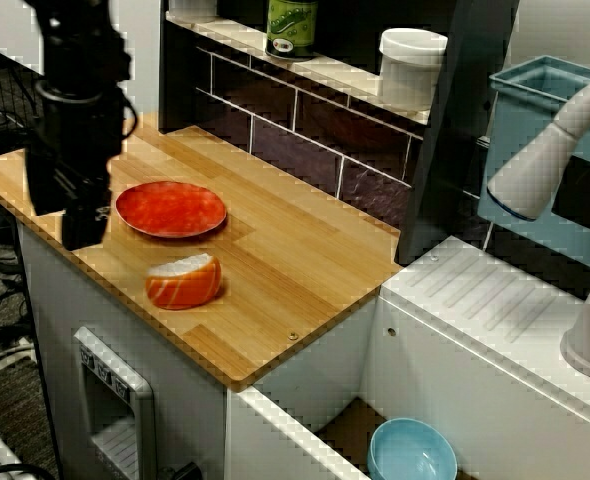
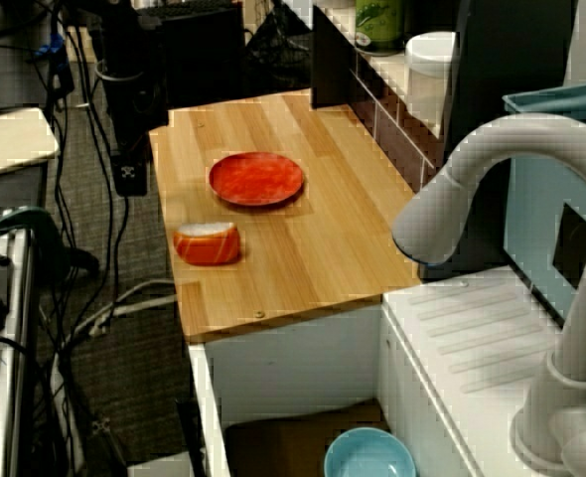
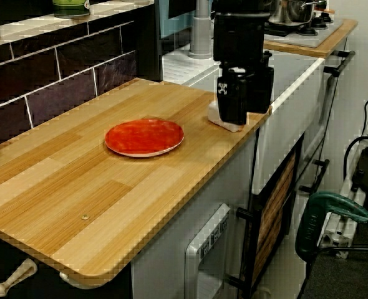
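Note:
My black gripper (image 1: 70, 215) hangs at the wooden counter's (image 1: 305, 270) outer edge, open and holding nothing. Near it is a piece of salmon sushi (image 1: 183, 280), orange with a white top, lying near that edge. In the view from the counter's far end the gripper (image 3: 243, 106) stands in front of the sushi (image 3: 224, 123) and hides most of it. A red plate (image 1: 170, 208) lies toward the tiled wall. The high side view shows the gripper (image 2: 129, 179) left of the plate (image 2: 256, 179) and above the sushi (image 2: 208, 243).
A shelf on the dark tiled wall carries a green can (image 1: 292, 25) and a white cup (image 1: 411, 65). Right of the counter are a white sink with a grey faucet (image 1: 545, 150), a blue bowl (image 1: 412, 452) and a blue rack (image 1: 535, 100).

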Available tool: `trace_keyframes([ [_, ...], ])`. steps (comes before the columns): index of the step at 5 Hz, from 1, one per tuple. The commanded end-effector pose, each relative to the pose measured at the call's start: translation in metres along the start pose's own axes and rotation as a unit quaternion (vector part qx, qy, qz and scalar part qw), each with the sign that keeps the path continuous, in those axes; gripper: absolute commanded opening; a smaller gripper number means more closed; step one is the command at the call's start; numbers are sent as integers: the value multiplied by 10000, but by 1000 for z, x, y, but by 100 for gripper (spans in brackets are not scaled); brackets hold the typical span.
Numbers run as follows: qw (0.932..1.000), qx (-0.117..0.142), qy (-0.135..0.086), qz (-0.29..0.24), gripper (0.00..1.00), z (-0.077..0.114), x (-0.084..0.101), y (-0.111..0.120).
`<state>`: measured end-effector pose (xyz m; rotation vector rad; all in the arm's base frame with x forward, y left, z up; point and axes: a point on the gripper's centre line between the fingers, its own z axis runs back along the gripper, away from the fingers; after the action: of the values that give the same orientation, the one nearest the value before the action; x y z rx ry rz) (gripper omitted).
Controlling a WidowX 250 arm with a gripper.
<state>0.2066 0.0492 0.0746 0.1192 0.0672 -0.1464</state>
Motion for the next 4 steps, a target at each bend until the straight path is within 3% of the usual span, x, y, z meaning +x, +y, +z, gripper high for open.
trace_keyframes([
  [1,9989,-102,-56,-454,100,17,-2,-20],
  [3,9967,-226,-258,-734,100,16,-7,-49],
  [4,9966,-192,-180,-782,100,4,7,-56],
])
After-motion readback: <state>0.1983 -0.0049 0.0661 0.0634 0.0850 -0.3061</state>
